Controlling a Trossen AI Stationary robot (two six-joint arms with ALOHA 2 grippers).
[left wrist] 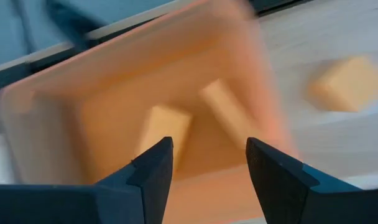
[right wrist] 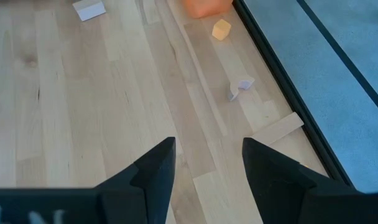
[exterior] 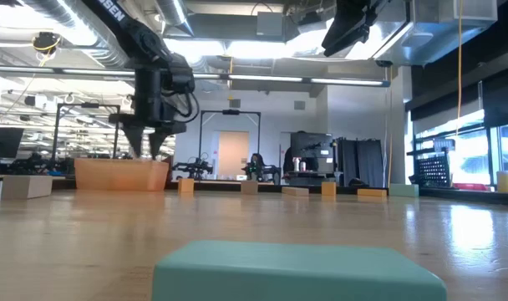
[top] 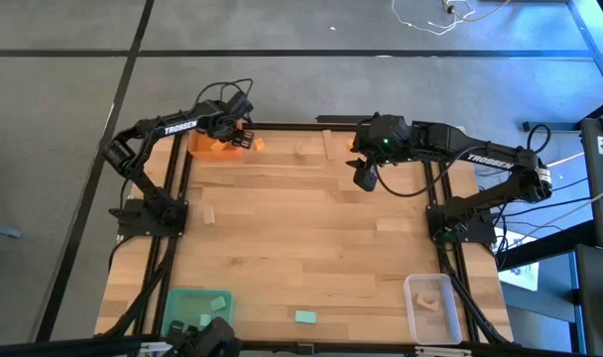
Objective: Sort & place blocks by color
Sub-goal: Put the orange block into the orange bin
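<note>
The orange tray (top: 214, 147) stands at the table's far left. My left gripper (left wrist: 209, 155) hovers open just above it, with nothing between its fingers. Two orange blocks (left wrist: 164, 127) (left wrist: 229, 112) lie flat on the tray's floor below the fingers. Another orange block (top: 259, 145) rests on the table just right of the tray. My right gripper (right wrist: 207, 165) hangs open and empty high over the far middle of the table (top: 366, 178). A teal block (top: 304, 316) lies near the front edge. Pale wood blocks (top: 303, 151) (top: 209, 214) lie on the table.
A green tray (top: 195, 309) with teal blocks stands at the near left. A clear tray (top: 431, 305) with wood blocks stands at the near right. A small pale block (right wrist: 240, 86) lies near the far edge. The table's middle is bare wood.
</note>
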